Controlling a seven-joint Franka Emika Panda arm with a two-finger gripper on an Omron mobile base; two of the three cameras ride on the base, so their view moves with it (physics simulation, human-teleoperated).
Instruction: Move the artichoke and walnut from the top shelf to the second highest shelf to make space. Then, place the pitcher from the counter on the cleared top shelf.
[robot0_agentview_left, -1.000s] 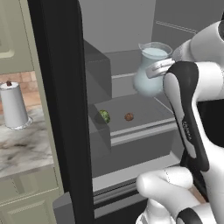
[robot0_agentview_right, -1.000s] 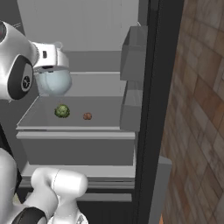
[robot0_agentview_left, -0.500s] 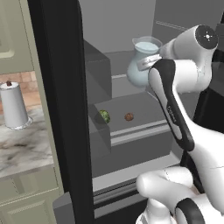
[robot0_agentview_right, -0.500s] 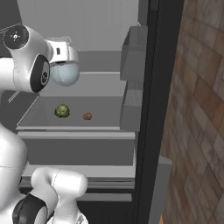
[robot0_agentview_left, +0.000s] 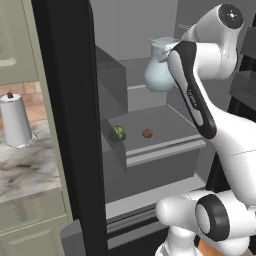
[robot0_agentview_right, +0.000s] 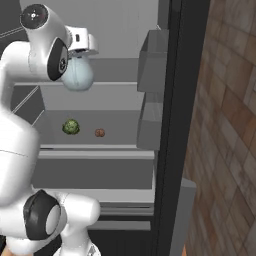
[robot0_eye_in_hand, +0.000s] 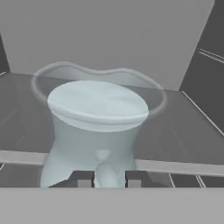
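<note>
pitcher (robot0_eye_in_hand: 98, 131): upright, long axis vertical, rim up | gripper (robot0_eye_in_hand: 108, 178): jaws pinching pitcher handle | in front of top shelf (robot0_eye_in_hand: 183, 144)

Pitcher (robot0_agentview_left: 159, 75) handle and right side behind the arm

You see soft, even light with no glare and only faint shadows inside the fridge (robot0_agentview_left: 150, 100), and the hand view looks a bit blurry.
</note>
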